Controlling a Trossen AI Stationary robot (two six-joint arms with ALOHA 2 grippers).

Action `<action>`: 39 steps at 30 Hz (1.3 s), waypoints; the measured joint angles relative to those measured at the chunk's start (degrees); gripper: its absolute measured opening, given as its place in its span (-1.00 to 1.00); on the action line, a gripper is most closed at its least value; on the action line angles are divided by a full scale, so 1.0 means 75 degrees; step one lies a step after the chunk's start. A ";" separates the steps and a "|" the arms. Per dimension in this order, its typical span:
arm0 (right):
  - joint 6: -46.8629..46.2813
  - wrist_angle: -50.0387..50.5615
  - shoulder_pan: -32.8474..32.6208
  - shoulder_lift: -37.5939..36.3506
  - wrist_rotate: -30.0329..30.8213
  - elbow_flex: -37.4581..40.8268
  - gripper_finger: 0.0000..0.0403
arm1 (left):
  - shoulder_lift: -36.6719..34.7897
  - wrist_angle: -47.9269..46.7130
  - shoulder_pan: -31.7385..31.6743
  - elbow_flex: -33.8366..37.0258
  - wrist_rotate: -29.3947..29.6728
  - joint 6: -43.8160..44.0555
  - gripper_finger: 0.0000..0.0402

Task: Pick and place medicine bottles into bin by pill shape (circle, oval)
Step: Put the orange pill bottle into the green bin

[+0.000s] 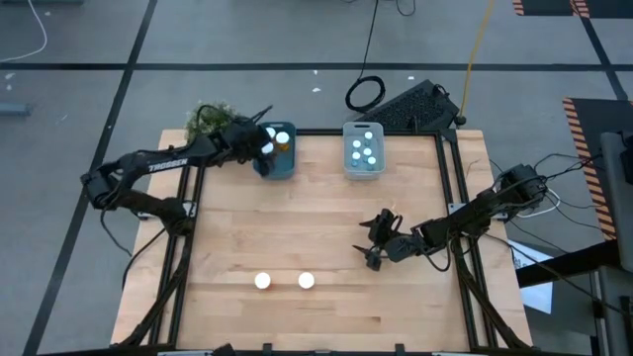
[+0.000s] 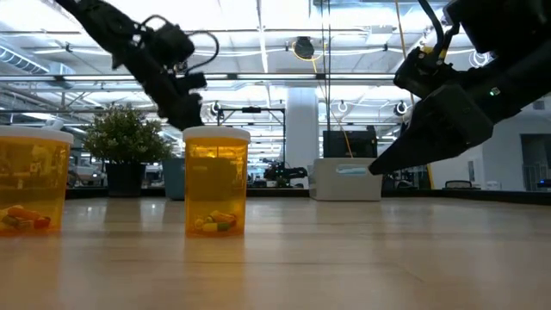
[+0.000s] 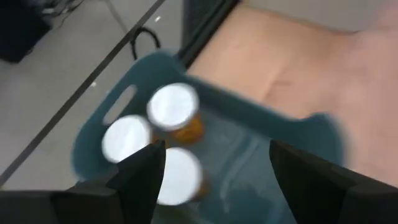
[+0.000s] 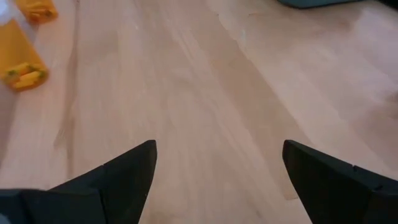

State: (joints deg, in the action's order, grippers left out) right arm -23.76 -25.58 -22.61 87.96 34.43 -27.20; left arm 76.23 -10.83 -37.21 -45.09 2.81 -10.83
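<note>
Two amber bottles (image 1: 262,281) (image 1: 306,281) stand on the table (image 1: 297,218) ahead of the right gripper (image 1: 374,240) — its fingers spread wide, holding nothing. Directly below the left gripper (image 1: 265,148), fingers also apart, sits the blue bin (image 3: 298,134) with three white-capped bottles (image 3: 173,107) — the pale bin (image 1: 363,150) beside it holds more.

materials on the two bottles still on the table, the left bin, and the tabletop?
Amber bottles: likely clear-tinted plastic, since the pills show through; the white caps look like opaque plastic.
Blue bin: probably moulded plastic, matte, with a cut-out handle slot and rounded rim.
Tabletop: looks like pale wood planks with visible grain and seams, smooth finish.
</note>
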 joint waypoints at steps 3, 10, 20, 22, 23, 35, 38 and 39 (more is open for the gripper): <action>-0.0123 -0.0067 0.0000 0.0000 -0.0246 -0.0003 0.69 | -0.0445 -0.0419 0.0547 -0.0083 0.0003 0.0128 0.45; -0.0352 -0.0216 -0.0106 0.0000 -0.0638 -0.0003 0.69 | -0.1460 -0.1295 0.2305 -0.0095 0.0096 0.1034 0.45; -0.0298 -0.0824 -0.0531 0.0000 -0.0647 0.0000 0.69 | -0.1640 -0.2016 0.6101 -0.0161 0.0463 0.2754 0.45; -0.0285 -0.0826 -0.0558 0.0000 -0.0623 0.0000 0.69 | -0.1525 -0.2100 0.6822 -0.0291 0.0922 0.3002 0.45; -0.0303 -0.0822 -0.0560 0.0000 -0.0623 0.0000 0.69 | -0.1468 -0.2123 0.7139 -0.0389 0.1163 0.3071 0.45; -0.0534 -0.0854 -0.0760 0.0000 -0.0600 0.0000 0.69 | 0.0839 -0.2667 0.8861 -0.2701 0.1562 0.3002 0.45; -0.0425 -0.0852 -0.0759 0.0000 -0.0595 0.0000 0.69 | 0.1593 -0.3076 0.9014 -0.3423 0.1494 0.3001 0.45; -0.0367 -0.0869 -0.0753 0.0000 -0.0594 0.0000 0.69 | 0.1830 -0.3253 0.9044 -0.3623 0.1489 0.3014 0.45</action>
State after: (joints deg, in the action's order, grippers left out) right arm -26.51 -32.10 -28.26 87.96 29.98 -27.20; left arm 89.95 -35.23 30.61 -72.26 13.98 11.78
